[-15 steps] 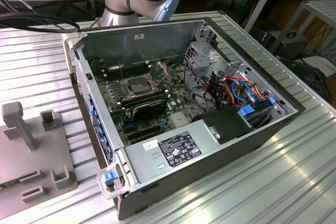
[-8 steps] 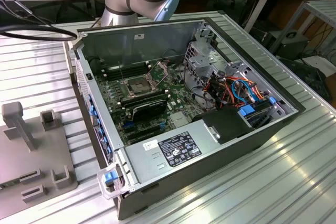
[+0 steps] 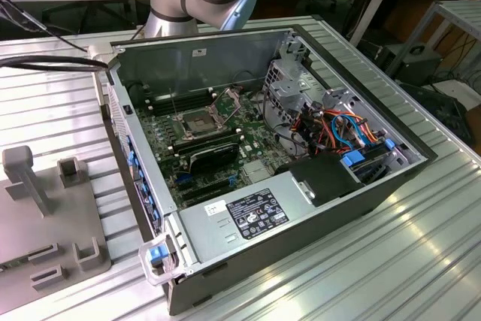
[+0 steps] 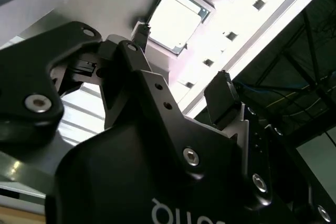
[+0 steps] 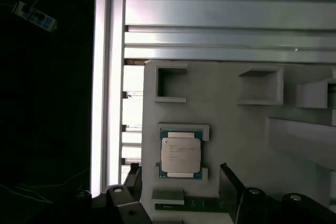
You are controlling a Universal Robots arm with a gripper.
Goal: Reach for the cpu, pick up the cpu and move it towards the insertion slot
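The claw (image 5: 179, 171) hangs wide open and empty, its fingers straddling the cpu (image 5: 181, 153) without touching it. The cpu lies ungrasped in its cradle on the grey fixture (image 5: 236, 135). The reach looks nearly done. The insertion slot (image 3: 197, 121) inside the computer case (image 3: 195, 54) stands vacant.

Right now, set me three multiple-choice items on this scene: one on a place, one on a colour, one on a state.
1. Where does the cpu lie? A in the insertion slot; B in a grey holder plate; C between shut jaws.
2. The cpu's rim is: A red; B yellow; C bluish green.
3. The gripper is: A open; B shut on the cpu; C shut on nothing.
Key: B, the plate's brackets frame it and the slot is empty; C, seen around its metal face; A, both jaws stand wide apart.
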